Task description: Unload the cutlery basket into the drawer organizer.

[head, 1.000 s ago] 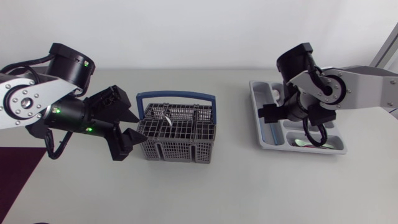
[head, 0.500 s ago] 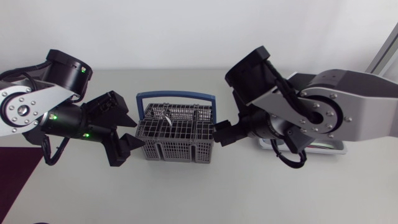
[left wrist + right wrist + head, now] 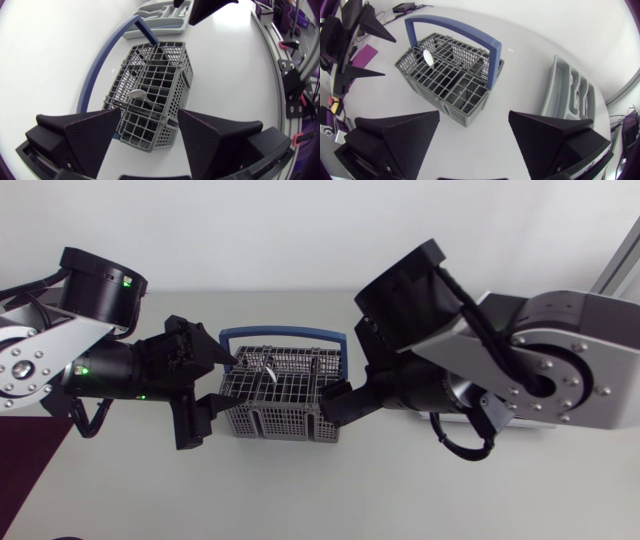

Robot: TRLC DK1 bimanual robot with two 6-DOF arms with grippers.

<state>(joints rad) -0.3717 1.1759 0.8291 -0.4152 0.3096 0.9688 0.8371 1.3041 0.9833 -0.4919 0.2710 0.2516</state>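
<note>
- Head view: cutlery basket point(image 3: 283, 398) sits mid-frame on the white table. It is grey mesh with its blue handle point(image 3: 283, 335) upright.
- One spoon point(image 3: 137, 93) pokes above the grid, bowl up. Other contents are too dark to tell.
- Left gripper point(image 3: 150, 112) is spread wide above and short of the basket's near end, with nothing between its fingers. It has no grip on the basket.
- Right gripper point(image 3: 474, 120) is spread too, holding nothing, raised above the basket's opposite end.
- Drawer organizer point(image 3: 570, 92) is well apart, beyond the basket from the left gripper. In head view the right arm mostly hides it.
- Risk: both arms crowd one light basket, so wrist-to-wrist contact is likely.
- Risk: a one-sided finger nudge could slide or tip the basket.
- Risk: the handle arch blocks a straight-down reach to the spoon.
</note>
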